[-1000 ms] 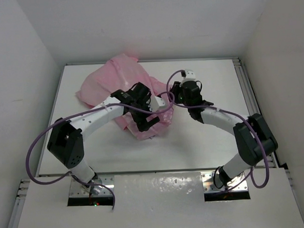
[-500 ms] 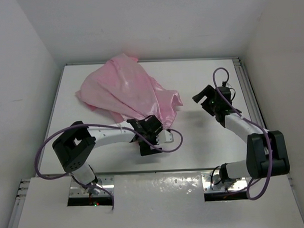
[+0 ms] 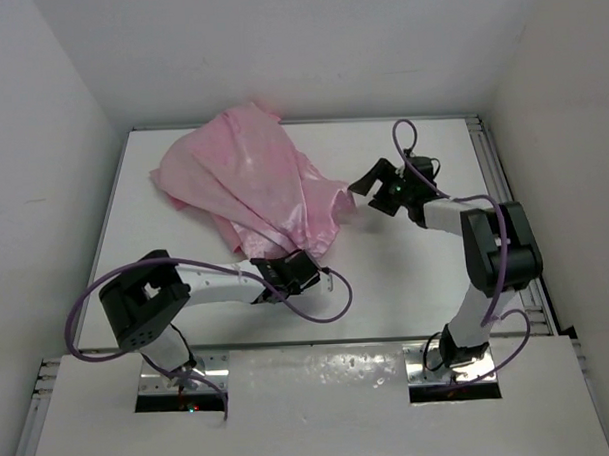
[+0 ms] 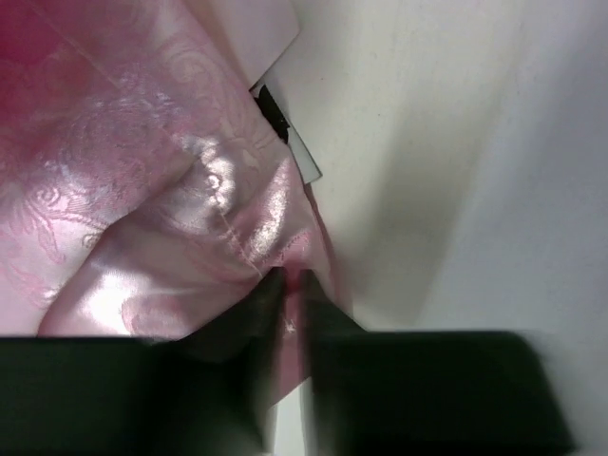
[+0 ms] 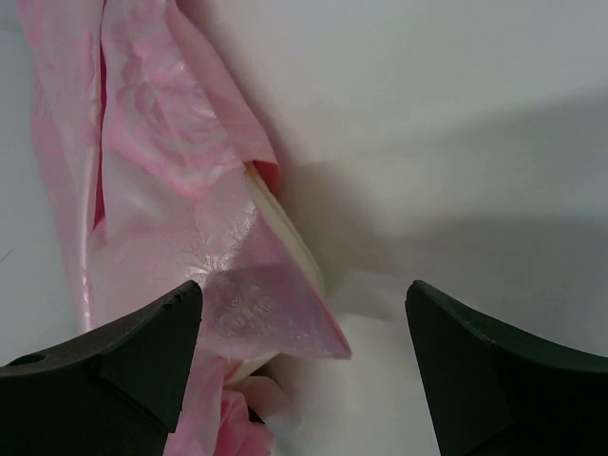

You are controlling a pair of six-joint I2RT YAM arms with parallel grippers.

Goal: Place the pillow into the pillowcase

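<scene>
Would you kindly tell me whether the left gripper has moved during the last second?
Yes. In the top view the left gripper has drawn back from the middle toward the near edge of the table, where it pinches the pillowcase.

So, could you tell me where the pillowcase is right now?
In the top view, the pillowcase lies far-left on the table, its near corner pinched by the left gripper.

- The pillowcase [image 3: 253,185] lies on the worktop [image 3: 406,274], over its far-left part and reaching toward the middle.
- The pillow [image 5: 281,228] is inside the pillowcase, with one edge showing at the pillowcase's right end.
- The left hand [image 4: 293,285] is at the pillowcase's near edge, a fold between its fingers.
- The right hand [image 3: 368,183] is just right of that end, facing it.
</scene>
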